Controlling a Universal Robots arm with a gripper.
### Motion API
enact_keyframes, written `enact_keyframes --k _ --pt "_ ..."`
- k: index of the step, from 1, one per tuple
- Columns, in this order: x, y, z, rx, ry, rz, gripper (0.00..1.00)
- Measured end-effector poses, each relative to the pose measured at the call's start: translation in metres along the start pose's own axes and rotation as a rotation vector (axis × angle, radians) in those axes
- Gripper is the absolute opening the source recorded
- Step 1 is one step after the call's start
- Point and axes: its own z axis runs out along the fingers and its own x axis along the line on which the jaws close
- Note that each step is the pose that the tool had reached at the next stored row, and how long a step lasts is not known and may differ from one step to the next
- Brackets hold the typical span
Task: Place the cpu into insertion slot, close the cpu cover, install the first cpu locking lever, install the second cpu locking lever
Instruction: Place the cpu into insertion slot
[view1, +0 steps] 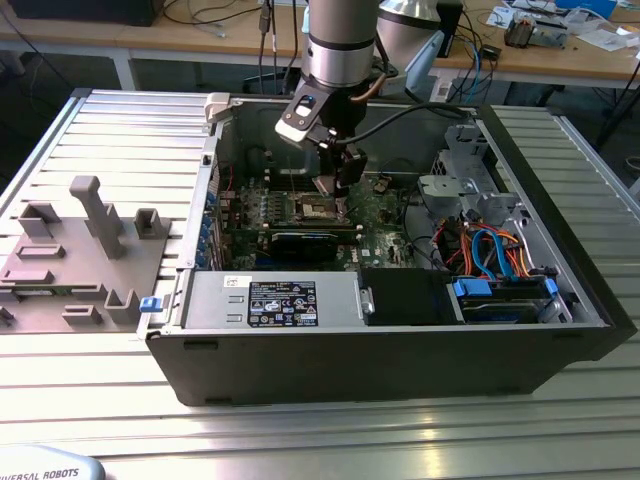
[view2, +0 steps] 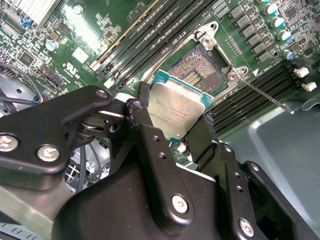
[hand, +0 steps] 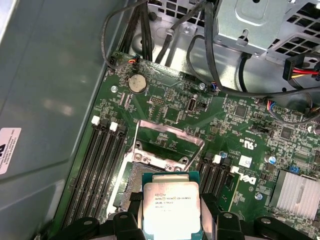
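My gripper (view2: 175, 122) is shut on the cpu (view2: 177, 107), a flat square chip with a dull silver top and a teal edge, gripped by two opposite sides. It hangs level just above the insertion slot (view2: 200, 67), whose pin field lies bare on the green motherboard (view2: 85, 35). In the first wrist view the cpu (hand: 171, 205) sits between the black fingers (hand: 134, 202), and the cpu cover (hand: 170, 131) stands swung open beyond the slot (hand: 131, 179). A thin locking lever (view2: 265, 96) sticks out beside the socket. In the exterior view the gripper (view1: 341, 196) is inside the computer case, next to the slot (view1: 312, 208).
Black memory slots (hand: 102, 160) flank the socket on both sides. A metal drive cage (view1: 465, 180) and cable bundles (view1: 490, 250) fill the case on the exterior view's right, and a power supply (view1: 270, 300) sits at the front. A grey fixture (view1: 85, 250) lies outside on the exterior view's left.
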Motion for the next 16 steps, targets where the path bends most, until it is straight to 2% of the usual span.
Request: enact_keyframes --k 16 --pt "0.0 0.0 0.0003 0.0003 -0.0007 0.015 0.55"
